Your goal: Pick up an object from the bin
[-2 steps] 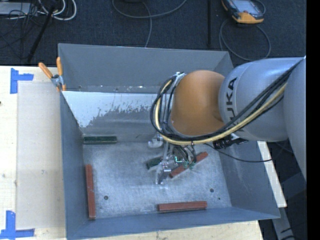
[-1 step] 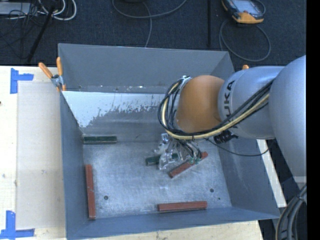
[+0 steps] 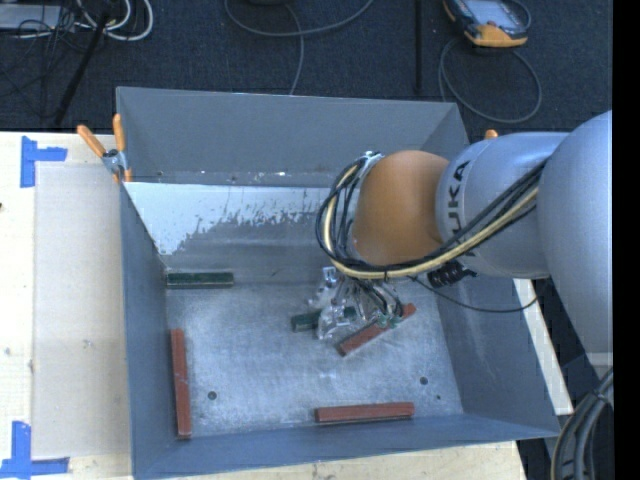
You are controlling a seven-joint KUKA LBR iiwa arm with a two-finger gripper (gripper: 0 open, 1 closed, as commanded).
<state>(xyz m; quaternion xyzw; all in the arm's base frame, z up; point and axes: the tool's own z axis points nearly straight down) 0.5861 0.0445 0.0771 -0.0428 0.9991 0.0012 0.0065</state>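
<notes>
My gripper point(image 3: 338, 315) hangs low over the bin floor, right of the middle, under the arm's orange cover. A short reddish-brown bar point(image 3: 368, 336) lies tilted right at its lower right side, partly hidden beneath it; whether they touch I cannot tell. A small dark green piece point(image 3: 303, 321) lies just left of the gripper on the floor.
A dark green bar point(image 3: 200, 280) lies at the back left of the floor. One long reddish-brown bar point(image 3: 180, 383) runs along the left wall and another point(image 3: 363, 413) lies near the front wall. The arm covers the bin's right side.
</notes>
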